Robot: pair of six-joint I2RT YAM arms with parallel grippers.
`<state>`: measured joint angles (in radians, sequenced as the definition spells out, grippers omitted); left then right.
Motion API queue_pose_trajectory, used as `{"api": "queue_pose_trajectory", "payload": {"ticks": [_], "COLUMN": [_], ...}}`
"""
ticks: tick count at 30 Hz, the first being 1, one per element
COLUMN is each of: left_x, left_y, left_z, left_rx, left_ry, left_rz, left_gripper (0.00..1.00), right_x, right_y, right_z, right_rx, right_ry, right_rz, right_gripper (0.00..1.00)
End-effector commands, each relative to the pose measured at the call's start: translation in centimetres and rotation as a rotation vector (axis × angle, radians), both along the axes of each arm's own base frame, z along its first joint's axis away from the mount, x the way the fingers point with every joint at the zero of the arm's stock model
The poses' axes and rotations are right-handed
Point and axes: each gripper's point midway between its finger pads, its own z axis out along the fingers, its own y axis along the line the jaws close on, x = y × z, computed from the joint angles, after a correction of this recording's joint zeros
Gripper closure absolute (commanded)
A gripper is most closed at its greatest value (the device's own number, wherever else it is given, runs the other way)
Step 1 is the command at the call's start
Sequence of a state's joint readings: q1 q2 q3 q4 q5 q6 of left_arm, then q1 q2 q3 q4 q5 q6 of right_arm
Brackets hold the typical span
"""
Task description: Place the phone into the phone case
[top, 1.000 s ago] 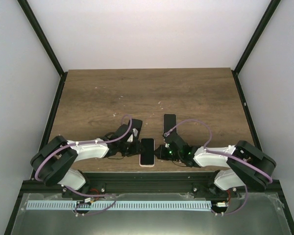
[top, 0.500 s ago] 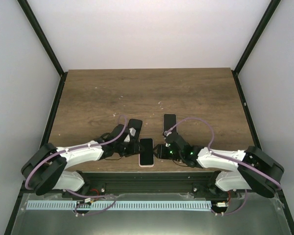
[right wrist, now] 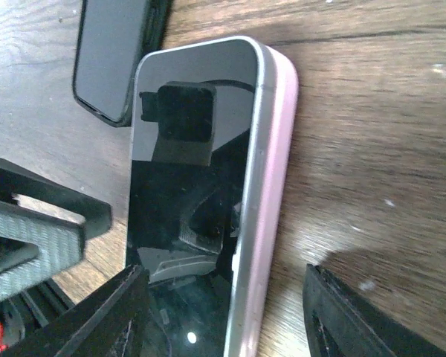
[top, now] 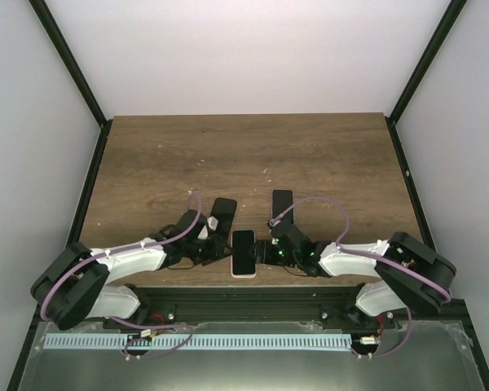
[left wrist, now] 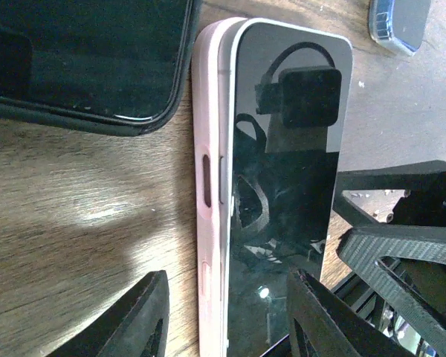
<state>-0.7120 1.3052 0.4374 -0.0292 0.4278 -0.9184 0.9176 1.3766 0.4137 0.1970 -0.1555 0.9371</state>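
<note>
Right gripper [right wrist: 221,301] was pinched shut at the 3 o'clock side of the slim black glass-fronted phone [top: 244,254] a second ago. Now its jaws stand wide, phone between them, gripping nothing. Left gripper [left wrist: 230,309] at 9 o'clock eased wider too, partly spread, also empty. Phone lies flat in the pale pink rubbery case [left wrist: 206,186] at 6 o'clock on the brown wooden table [top: 163,155]. Reads as letting go after pressing in, but the phone isn't seated yet.

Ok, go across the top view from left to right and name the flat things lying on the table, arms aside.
first dark slab → pink-edged phone → second dark slab
</note>
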Motion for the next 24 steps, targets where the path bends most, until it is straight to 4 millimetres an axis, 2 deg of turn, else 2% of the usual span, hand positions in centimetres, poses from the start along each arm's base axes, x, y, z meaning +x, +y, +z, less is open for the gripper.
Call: {"api": "queue_pose_trajectory", "payload": {"ticks": [1,9,16,19,24], "left_x": [-0.2,-0.5,-0.7,-0.8,-1.0], "left_y": [-0.6,-1.1,-0.9,-0.8,-0.9], "left_z": [-0.2,-0.9,-1.0,-0.9,-0.5], "left_rx": [-0.054,-0.080,-0.074,-0.075,-0.098], "left_ry": [0.008,0.023,0.022,0.025,0.026], "left_rz": [-0.012,-0.039,-0.043,-0.041,-0.030], "left_gripper": [0.55,0.60,0.65,0.65,0.61], "right_x": [0.6,0.3,0.3,0.2,-0.1], "right_y": [1.7,3.4,4.8,4.8,4.9], "right_z": [0.8,1.4,4.8,6.3,7.5], "right_rx": [0.071,0.148,0.321,0.396,0.448], "right_ry": [-0.003,0.022,0.001,-0.011,-0.018], "right_rz": [0.017,0.068,0.109,0.117,0.130], "right_gripper": [0.41,0.37,0.36,0.36,0.36]}}
